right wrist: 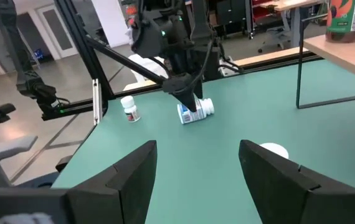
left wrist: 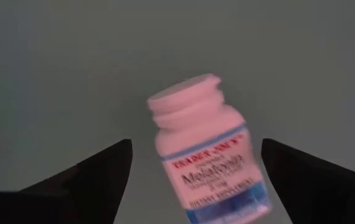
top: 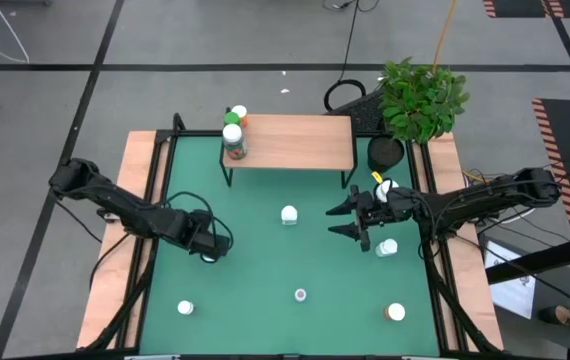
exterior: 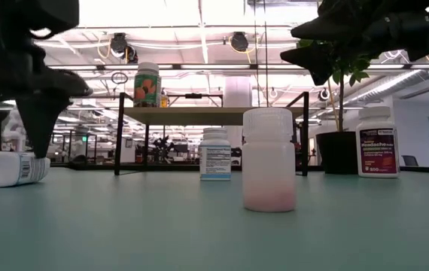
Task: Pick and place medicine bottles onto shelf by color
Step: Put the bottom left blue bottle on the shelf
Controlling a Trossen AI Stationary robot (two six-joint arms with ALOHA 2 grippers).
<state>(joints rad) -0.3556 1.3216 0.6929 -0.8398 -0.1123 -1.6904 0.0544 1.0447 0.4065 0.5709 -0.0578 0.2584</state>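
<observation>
A white medicine bottle with a blue label (left wrist: 205,155) lies on its side on the green mat at the left (top: 210,257). My left gripper (left wrist: 195,141) points down over it, open, one finger on each side and clear of it; the low view shows this gripper (exterior: 41,113) above the lying bottle (exterior: 7,168). My right gripper (top: 350,215) hangs level over the mat's right half, open, with nothing between its fingers (right wrist: 196,162). The shelf (top: 300,142) stands at the far edge. A green-capped bottle (top: 234,142) and two other bottles stand at its left end.
Loose white bottles stand on the mat: one mid-mat (top: 289,214), one near centre front (top: 301,294), one front left (top: 185,308), one front right (top: 396,312), two by my right arm (top: 387,247) (top: 385,187). A potted plant (top: 420,100) stands at the far right.
</observation>
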